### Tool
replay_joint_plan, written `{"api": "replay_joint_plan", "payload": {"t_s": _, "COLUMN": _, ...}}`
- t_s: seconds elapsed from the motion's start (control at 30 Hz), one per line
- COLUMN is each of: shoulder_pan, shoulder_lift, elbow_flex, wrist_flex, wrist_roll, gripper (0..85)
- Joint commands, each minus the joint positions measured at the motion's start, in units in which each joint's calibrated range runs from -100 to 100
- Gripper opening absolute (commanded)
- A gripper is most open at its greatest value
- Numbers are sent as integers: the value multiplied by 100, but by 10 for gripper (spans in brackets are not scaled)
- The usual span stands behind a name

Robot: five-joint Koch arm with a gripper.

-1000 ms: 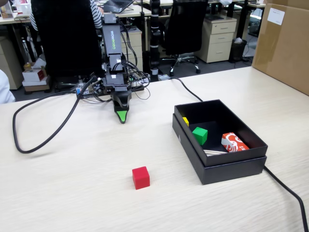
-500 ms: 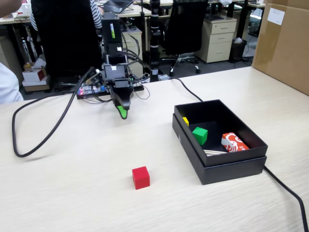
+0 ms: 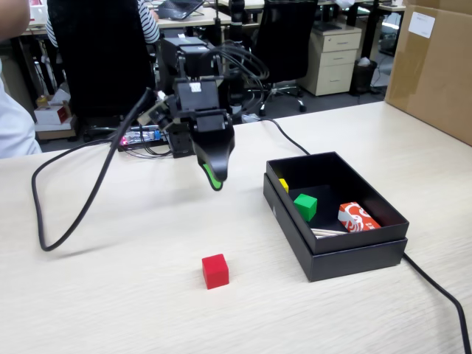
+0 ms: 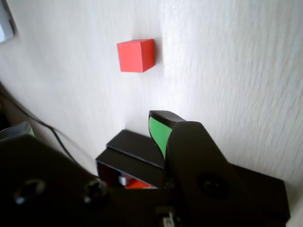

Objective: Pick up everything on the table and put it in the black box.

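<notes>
On the near table point(image 3: 110, 295), the red cube point(image 3: 214, 271) lies below and nearer than the raised end effector point(image 3: 214, 179), empty, its opening unclear.

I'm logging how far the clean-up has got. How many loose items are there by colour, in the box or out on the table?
Red wooden cube on the table: 1
Green cube in the black box: 1
Yellow cube in the box, partly hidden: 1
Red-and-white printed packet in the box: 1
Pale thin sticks in the box, number unclear
Total of the countable items: 4
</notes>
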Motion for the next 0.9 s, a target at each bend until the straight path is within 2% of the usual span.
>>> {"api": "replay_joint_plan", "payload": {"t_s": 0.0, "shoulder_pan": 0, "shoulder_lift": 640, "elbow_flex": 967, "wrist_flex": -98, "wrist_roll": -15, "gripper": 477}}
{"api": "replay_joint_plan", "payload": {"t_s": 0.1, "shoulder_pan": -39, "shoulder_lift": 1799, "elbow_flex": 1620, "wrist_flex": -89, "wrist_roll": -39, "gripper": 477}}
{"api": "replay_joint_plan", "payload": {"t_s": 0.4, "shoulder_pan": -166, "shoulder_lift": 3497, "elbow_flex": 2454, "wrist_flex": -98, "wrist_roll": -161, "gripper": 475}}
{"api": "replay_joint_plan", "payload": {"t_s": 0.87, "shoulder_pan": -156, "shoulder_lift": 4277, "elbow_flex": 2753, "wrist_flex": -435, "wrist_roll": -293, "gripper": 424}}
